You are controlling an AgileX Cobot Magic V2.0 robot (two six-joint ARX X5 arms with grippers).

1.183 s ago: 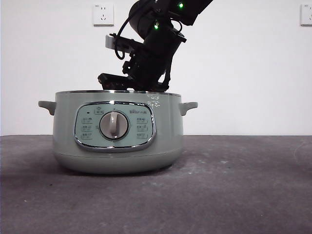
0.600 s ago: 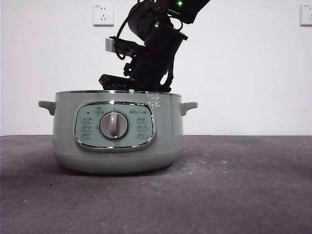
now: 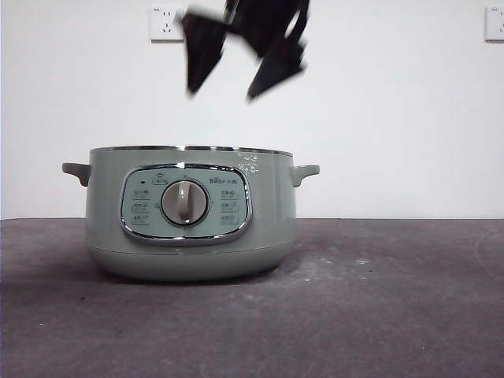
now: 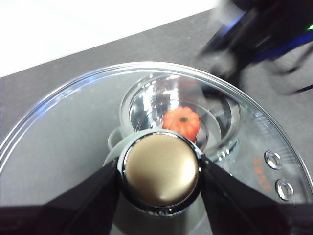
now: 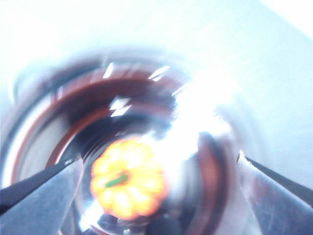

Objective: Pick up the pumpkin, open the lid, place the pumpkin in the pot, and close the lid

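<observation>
The pale green pot stands on the table with no lid on it. The pumpkin lies inside the pot, seen through the glass lid; the right wrist view also shows it, blurred. My left gripper is shut on the lid's round knob and holds the lid above the pot, out of the front view. My right gripper is open and empty, blurred, well above the pot's rim. In its own view the jaws stand wide apart over the pot's inside.
The dark grey table runs to both sides of the pot. A white wall with two sockets stands behind. The right arm shows blurred beyond the lid in the left wrist view.
The right gripper has risen from the pot's rim to well above it. The pot has not moved.
</observation>
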